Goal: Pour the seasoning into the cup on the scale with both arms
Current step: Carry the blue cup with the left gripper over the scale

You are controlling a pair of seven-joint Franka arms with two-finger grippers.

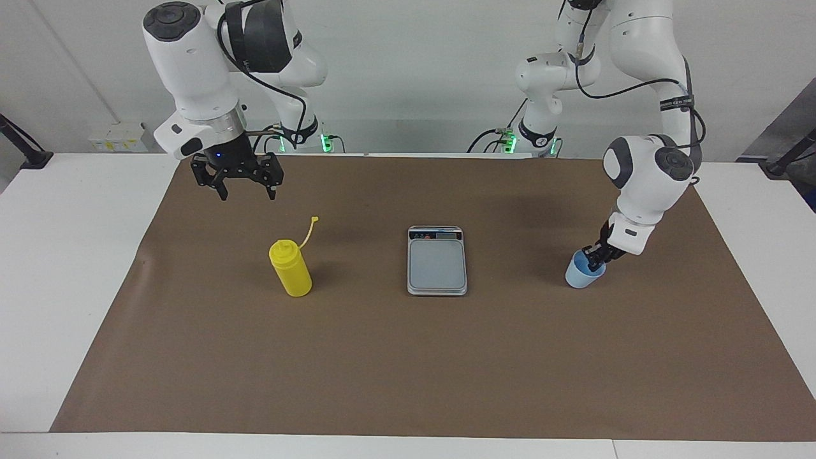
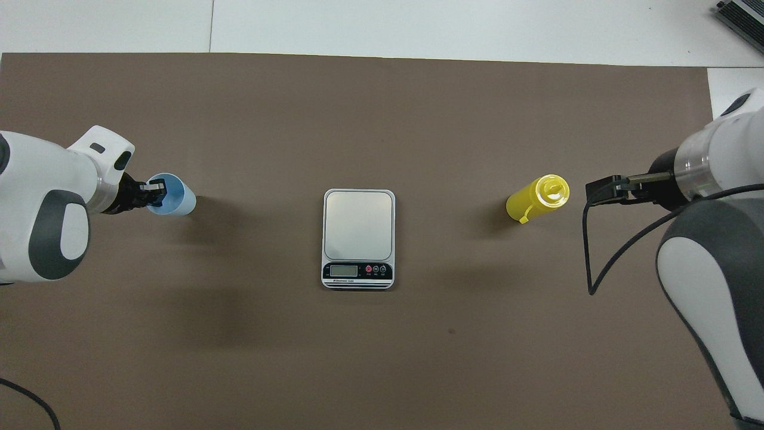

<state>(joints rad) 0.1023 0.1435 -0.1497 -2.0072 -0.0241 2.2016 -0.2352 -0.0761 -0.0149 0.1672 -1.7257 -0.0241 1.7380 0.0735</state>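
The left gripper [image 1: 597, 256] is pinching the rim of the cup [image 1: 582, 273], toward the left arm's end from the scale [image 1: 437, 260] — the right gripper [image 1: 245, 189] is hanging open near the seasoning [image 1: 291, 268], which is standing toward the right arm's end.

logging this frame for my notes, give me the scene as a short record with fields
cup: light blue cup, on the brown mat toward the left arm's end, rim pinched
left end effector: shut on the cup's rim
seasoning: yellow bottle, upright, toward the right arm's end, untouched
right end effector: open, raised above the mat, waiting
scale: mid-mat, plate bare
task: cup not yet on scale
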